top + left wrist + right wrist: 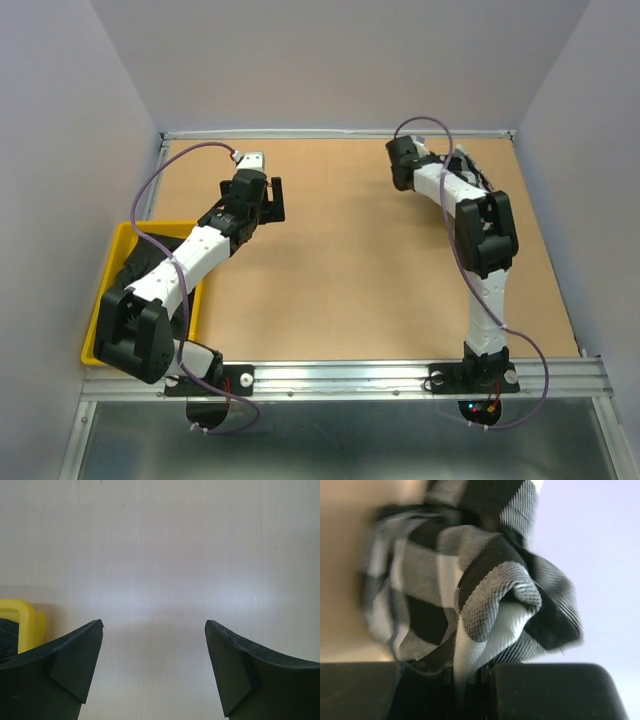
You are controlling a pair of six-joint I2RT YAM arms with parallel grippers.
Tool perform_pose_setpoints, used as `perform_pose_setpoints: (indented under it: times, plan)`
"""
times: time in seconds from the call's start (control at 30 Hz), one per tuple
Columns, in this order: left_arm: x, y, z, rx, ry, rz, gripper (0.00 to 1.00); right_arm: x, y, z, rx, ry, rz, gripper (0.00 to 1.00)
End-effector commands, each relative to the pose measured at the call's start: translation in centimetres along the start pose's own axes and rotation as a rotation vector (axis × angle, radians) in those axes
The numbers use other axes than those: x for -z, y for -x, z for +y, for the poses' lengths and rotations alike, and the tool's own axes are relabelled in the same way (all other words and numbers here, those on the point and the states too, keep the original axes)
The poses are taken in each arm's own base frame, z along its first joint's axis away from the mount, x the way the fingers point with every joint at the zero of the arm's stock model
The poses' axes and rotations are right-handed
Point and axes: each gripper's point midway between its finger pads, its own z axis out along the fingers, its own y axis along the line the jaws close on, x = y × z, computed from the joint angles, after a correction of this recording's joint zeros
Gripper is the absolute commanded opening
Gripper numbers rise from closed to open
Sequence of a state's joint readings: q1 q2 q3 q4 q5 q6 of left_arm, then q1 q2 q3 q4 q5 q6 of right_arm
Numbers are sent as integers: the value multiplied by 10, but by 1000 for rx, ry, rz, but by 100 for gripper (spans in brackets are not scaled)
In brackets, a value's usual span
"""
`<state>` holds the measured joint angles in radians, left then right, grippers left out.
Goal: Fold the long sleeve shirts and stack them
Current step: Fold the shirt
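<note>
The black-and-white check shirt (470, 585) fills the right wrist view, bunched up. A fold of it is pinched between the shut jaws of my right gripper (470, 672). In the top view my right gripper (403, 163) is at the far back of the table, and I can make out the cloth there. My left gripper (272, 200) is open and empty over the back left of the table, and its fingers (75, 665) stand wide apart in the left wrist view. Dark cloth (130, 262), perhaps the black shirt, lies in the yellow bin (150, 228), mostly hidden by the left arm.
The yellow bin stands at the table's left edge, and its corner shows in the left wrist view (27, 622). The brown tabletop (350, 260) is walled in at the back and on both sides. A metal rail (350, 375) runs along the near edge.
</note>
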<state>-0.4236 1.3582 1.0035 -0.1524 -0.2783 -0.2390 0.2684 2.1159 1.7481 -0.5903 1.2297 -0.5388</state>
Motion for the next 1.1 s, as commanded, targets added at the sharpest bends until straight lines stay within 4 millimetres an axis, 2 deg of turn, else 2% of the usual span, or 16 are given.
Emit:
perform_pose_setpoints:
  times: [0.0,0.03,0.07,0.13,0.2,0.37,0.47,0.57,0.6,0.63,0.67,0.7,0.83,0.93,1.03,1.07]
  plan:
    - [9,17,3,35,3,-67,95,36,12,73,80,44,-79,1]
    - [9,17,3,37,3,-67,95,42,13,85,104,56,-92,1]
    - [9,16,3,34,3,-63,94,59,17,97,131,74,-121,1]
    - [9,18,3,35,2,-66,95,72,22,121,160,121,-144,1]
    - [9,19,2,36,1,-69,95,92,29,136,153,184,-170,1]
    - [10,20,4,36,8,-72,94,117,28,181,202,279,-166,2]
    - [10,21,4,37,8,-76,94,130,25,197,197,341,-148,7]
    - [11,21,5,37,13,-77,94,149,26,214,182,447,-146,20]
    - [11,22,5,38,12,-80,94,159,28,216,178,477,-157,35]
    - [12,22,5,38,13,-82,94,169,28,224,178,542,-163,42]
    - [11,22,5,38,13,-80,94,178,34,222,156,573,-182,48]
    - [12,23,5,37,13,-82,94,193,35,227,151,628,-195,59]
    - [14,25,5,41,14,-89,94,236,47,217,72,767,-252,73]
    - [15,27,6,43,13,-95,94,269,56,202,-10,919,-289,75]
    - [16,27,8,44,21,-97,94,285,59,186,-66,988,-313,75]
    - [16,27,8,42,24,-98,94,290,61,169,-99,996,-338,75]
